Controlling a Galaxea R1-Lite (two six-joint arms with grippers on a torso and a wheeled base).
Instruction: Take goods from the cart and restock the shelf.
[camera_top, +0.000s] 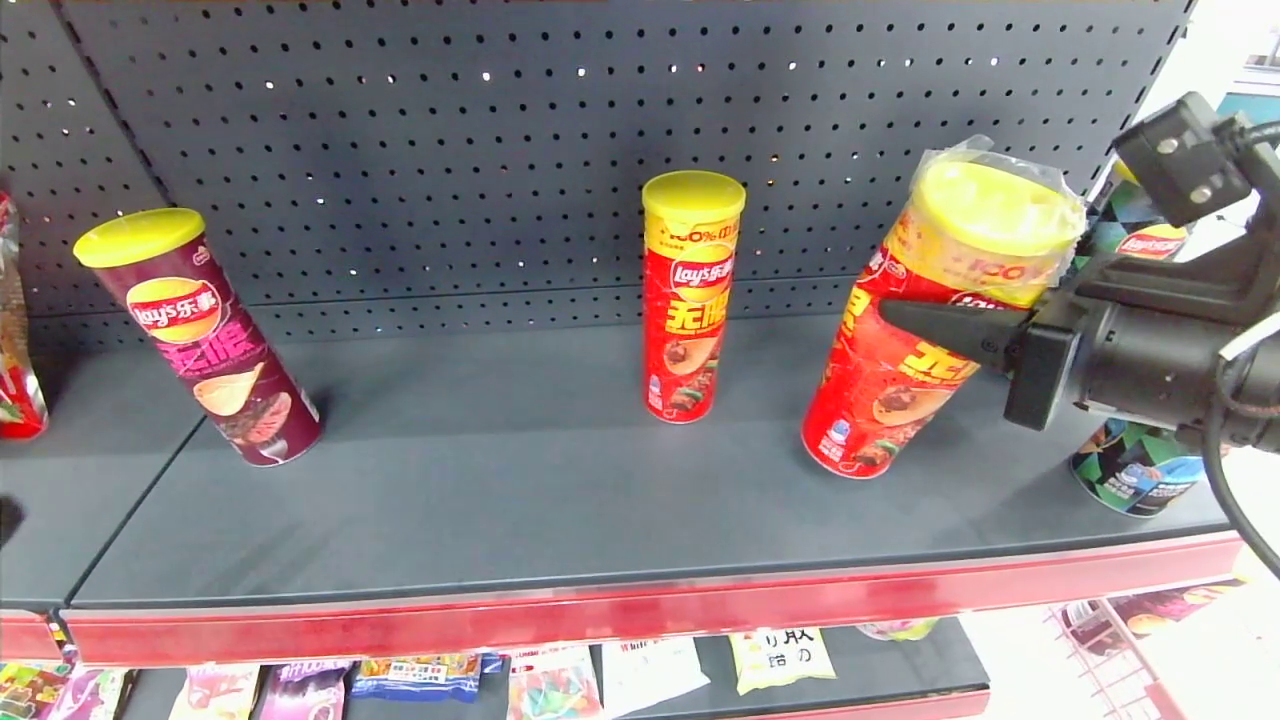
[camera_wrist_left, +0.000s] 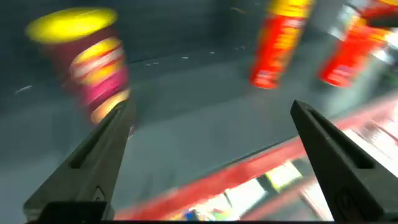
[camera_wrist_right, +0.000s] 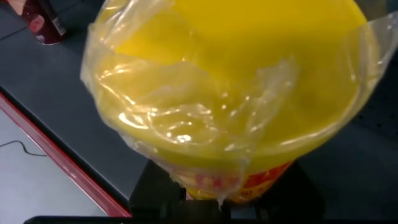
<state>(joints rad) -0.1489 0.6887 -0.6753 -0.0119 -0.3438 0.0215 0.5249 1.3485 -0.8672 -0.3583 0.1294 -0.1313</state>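
Red can (camera_top: 880, 390) and gripping right fingers (camera_top: 940, 325) half-hide green can (camera_top: 1135, 475); blurred left fingers (camera_wrist_left: 93, 162) seem open.

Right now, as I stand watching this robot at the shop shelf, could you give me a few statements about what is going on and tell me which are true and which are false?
1. The right gripper is shut on the wrapped can, a red one with clear plastic over its top. True.
2. The middle can has a blue lid. False: its lid is yellow.
3. The left gripper grips the purple can. False: it is open and holds nothing; the purple can stands on the shelf.
4. The purple can stands to the robot's left of the middle can. True.
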